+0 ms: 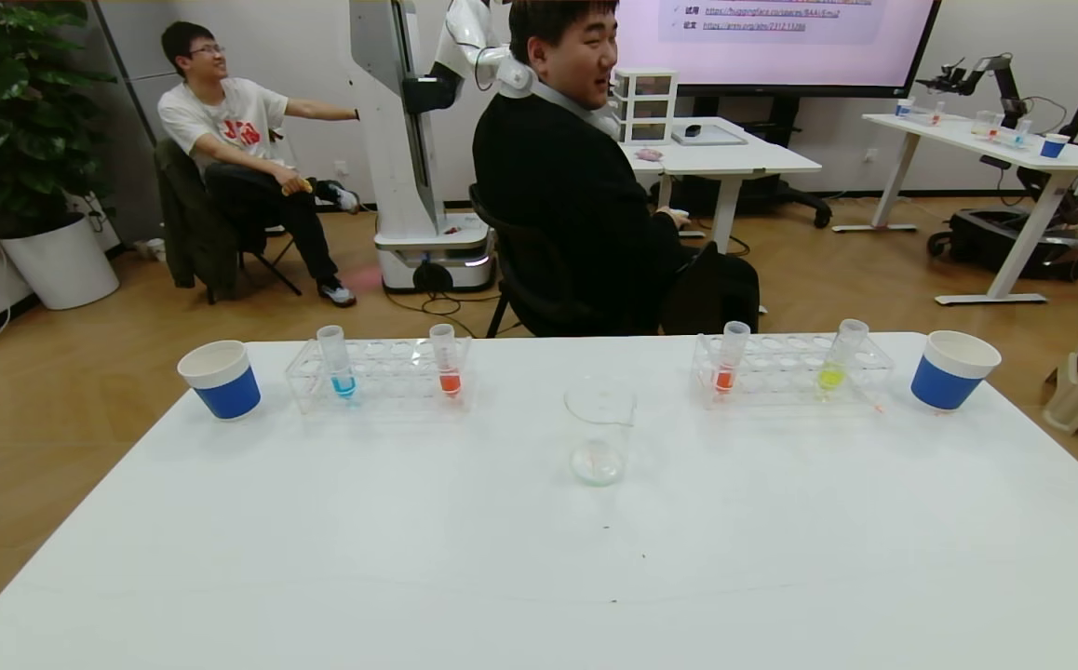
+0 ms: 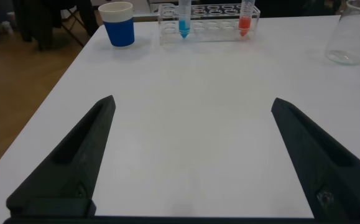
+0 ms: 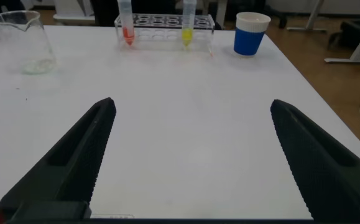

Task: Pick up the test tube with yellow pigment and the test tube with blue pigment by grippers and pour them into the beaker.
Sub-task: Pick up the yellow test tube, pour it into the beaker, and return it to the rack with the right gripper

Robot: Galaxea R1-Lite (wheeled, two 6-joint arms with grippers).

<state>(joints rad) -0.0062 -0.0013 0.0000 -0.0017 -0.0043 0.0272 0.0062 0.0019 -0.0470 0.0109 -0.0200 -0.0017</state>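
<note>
Glass beaker (image 1: 599, 430) cylindrical, clear, on matte table (image 1: 409, 540).

A robotics lab: white robot (image 1: 409, 140), presentation screen (image 1: 772, 37), white desks (image 1: 734, 158).

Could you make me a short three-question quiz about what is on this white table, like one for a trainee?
1. True or false: the test tube with blue pigment stands in the same rack as the test tube with yellow pigment.
2. Which sits nearest the table's middle? A) the beaker B) the left paper cup C) the right paper cup
3. What colour is the liquid in the second tube of each rack?

Key
1. False: blue is in the left rack, yellow in the right rack.
2. A
3. Orange-red in the left rack, yellow in the right rack

Both the left gripper and right gripper are open and empty.
</note>
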